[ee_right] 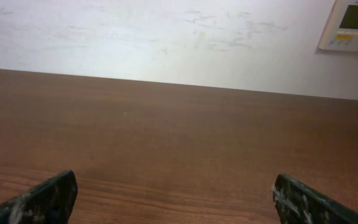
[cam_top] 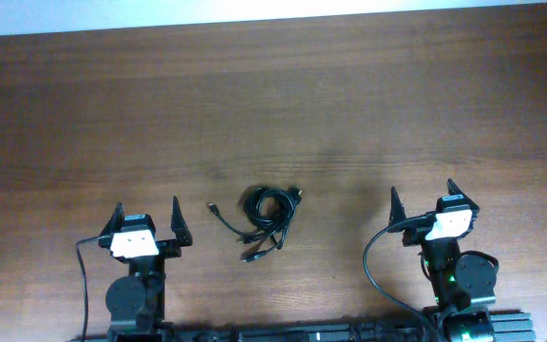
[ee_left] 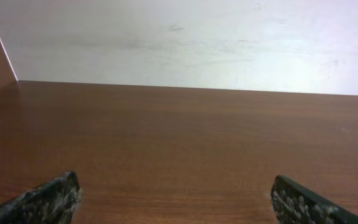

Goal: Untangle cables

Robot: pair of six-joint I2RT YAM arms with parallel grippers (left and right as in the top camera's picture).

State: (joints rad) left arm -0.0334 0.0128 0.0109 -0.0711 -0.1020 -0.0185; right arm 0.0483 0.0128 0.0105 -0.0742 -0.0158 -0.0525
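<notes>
Cables (cam_top: 264, 220) in a small tangled bundle, near the table (cam_top: 254, 95) edge nearest the arms, about midway along it, left gripper (cam_top: 146, 205) jaws fully apart, right gripper (cam_top: 423, 192) jaws fully apart, both clear of the bundle

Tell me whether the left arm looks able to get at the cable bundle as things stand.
Probably yes. The left gripper stands open to one side of the cables, and only bare table lies between them, so nothing seems to block the way.

Crossings within the cables (cam_top: 263, 217) too small overhead.
</notes>
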